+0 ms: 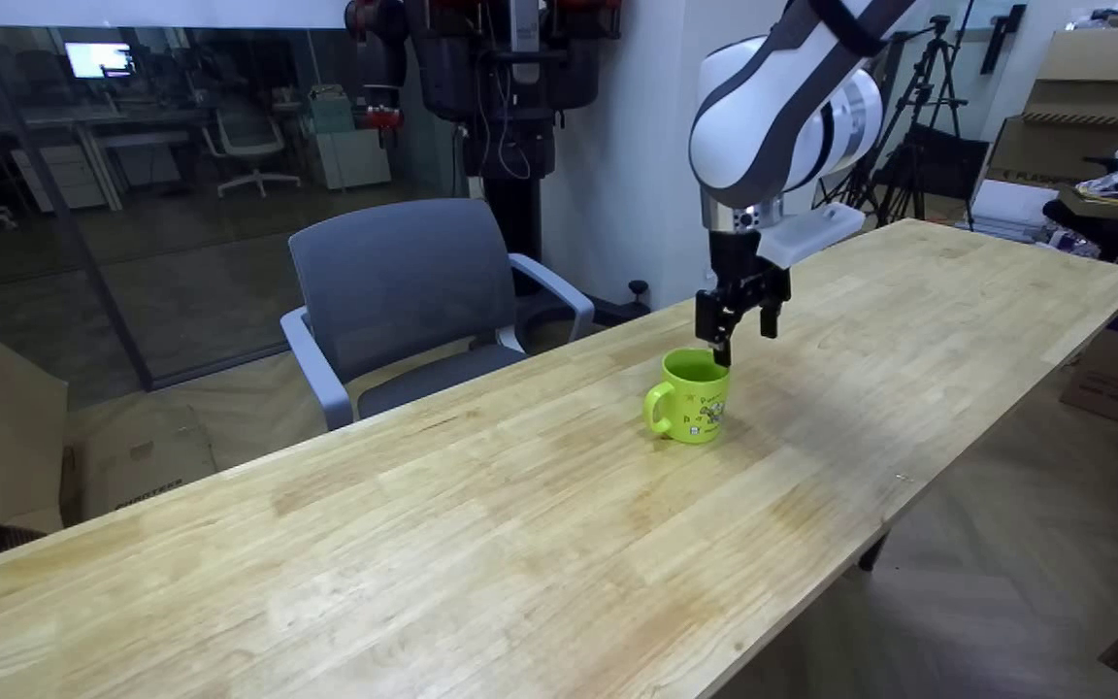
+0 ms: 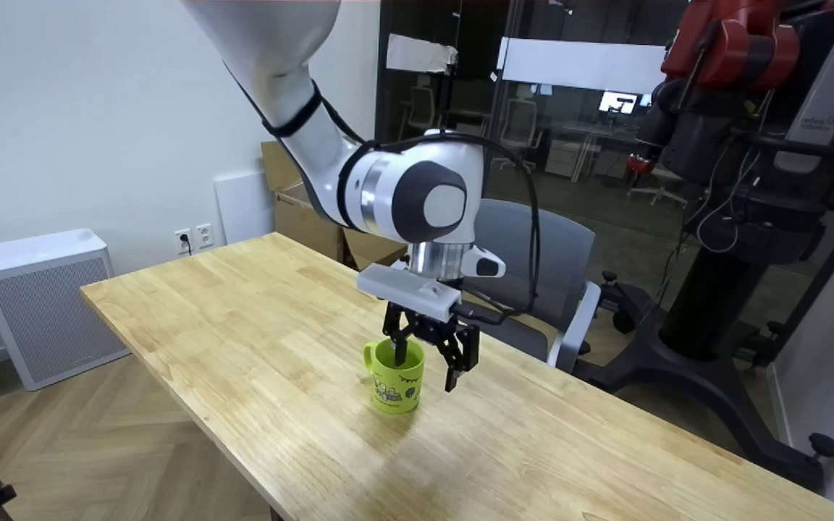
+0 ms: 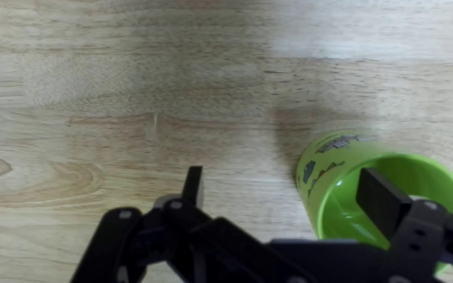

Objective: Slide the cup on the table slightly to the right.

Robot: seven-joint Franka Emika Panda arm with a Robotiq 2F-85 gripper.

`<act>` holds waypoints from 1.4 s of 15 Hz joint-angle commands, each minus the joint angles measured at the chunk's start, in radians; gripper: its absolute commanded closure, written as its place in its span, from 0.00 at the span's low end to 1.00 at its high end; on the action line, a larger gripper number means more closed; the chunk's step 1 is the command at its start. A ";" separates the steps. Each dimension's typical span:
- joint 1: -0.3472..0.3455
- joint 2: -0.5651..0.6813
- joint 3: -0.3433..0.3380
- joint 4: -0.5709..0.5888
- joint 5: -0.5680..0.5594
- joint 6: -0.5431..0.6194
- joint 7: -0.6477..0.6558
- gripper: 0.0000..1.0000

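Poised above a pale wood-grain worktop (image 1: 481, 544), my end effector (image 2: 426, 373) holds its fingers (image 3: 382, 201) wide apart, clamped on nothing, one dipping into the mouth of an upright lime-green mug (image 2: 397, 394) and its mate hanging outside, over the planks. The mug stands on the worktop off to one side of my midline, at the lower right of the wrist view, so only the wall facing the outer finger lies between the two. Its handle (image 1: 649, 409) juts the opposite way, roughly along the line on which my fingers spread. Whether the inner finger touches the wall, I cannot tell. In my judgement, the coming move turns on that wall: closing would pinch it, while leading with the inner finger could draw the mug along, handle trailing; which way counts as right, the views do not settle.
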 commanded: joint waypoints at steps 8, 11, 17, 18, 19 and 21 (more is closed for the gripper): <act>0.012 0.067 0.007 0.059 -0.018 0.012 0.002 0.51; 0.012 0.073 0.009 0.067 -0.018 0.006 -0.001 0.72; 0.013 0.080 0.014 0.075 -0.020 -0.008 -0.017 1.00; 0.014 0.078 0.016 0.077 -0.021 -0.016 -0.026 0.97; 0.015 0.077 0.017 0.080 -0.024 -0.028 -0.034 0.98; 0.007 0.061 0.026 0.053 -0.011 -0.008 -0.038 0.89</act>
